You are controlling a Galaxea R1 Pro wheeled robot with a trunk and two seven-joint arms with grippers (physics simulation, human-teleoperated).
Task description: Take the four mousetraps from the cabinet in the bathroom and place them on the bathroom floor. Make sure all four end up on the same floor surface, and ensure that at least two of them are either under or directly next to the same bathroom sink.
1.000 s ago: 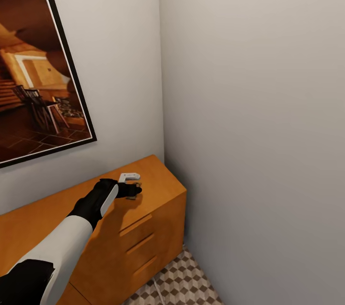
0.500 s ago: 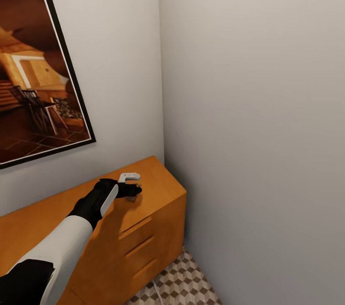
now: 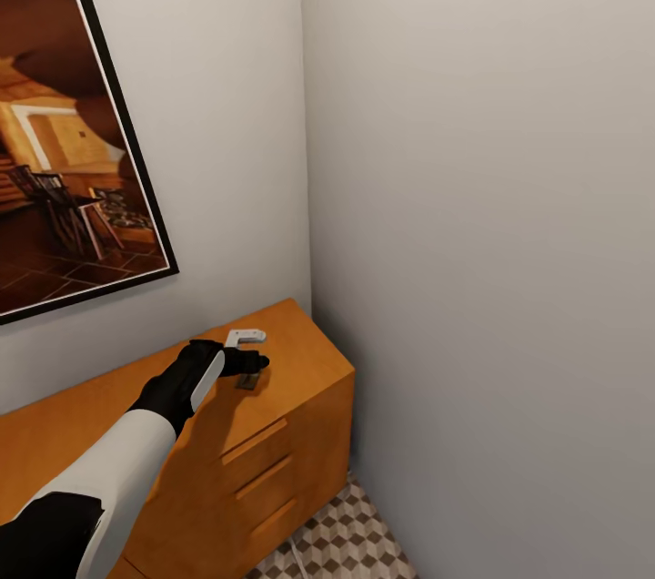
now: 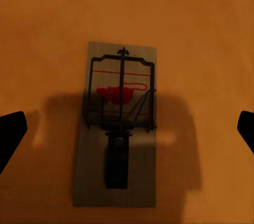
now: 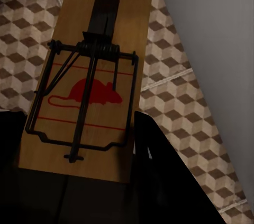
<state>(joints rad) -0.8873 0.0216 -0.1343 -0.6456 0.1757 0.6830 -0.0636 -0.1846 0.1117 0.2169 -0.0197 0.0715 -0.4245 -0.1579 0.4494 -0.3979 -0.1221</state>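
A mousetrap (image 3: 247, 380) lies flat on the top of the orange-brown cabinet (image 3: 309, 347), near its right end. My left gripper (image 3: 251, 350) hovers just over it, open, one finger white and one black. In the left wrist view the same mousetrap (image 4: 119, 123) lies between the two dark fingertips (image 4: 10, 134), which stand far apart at the picture's edges and do not touch it. My right gripper (image 5: 79, 160) is shut on a second mousetrap (image 5: 84, 76), with its red mouse print and wire bar in plain sight, held above the cube-patterned bathroom floor (image 5: 180, 92).
A grey wall (image 3: 482, 242) meets the cabinet's right end in a tight corner. A large framed picture (image 3: 64, 151) hangs above the cabinet. A strip of tiled floor (image 3: 346, 538) runs between the cabinet's drawer fronts (image 3: 264, 470) and the wall.
The head view has shifted slightly, so the picture frame and drawers sit a little differently. The left gripper stays over the mousetrap, which now shows more plainly beneath it.
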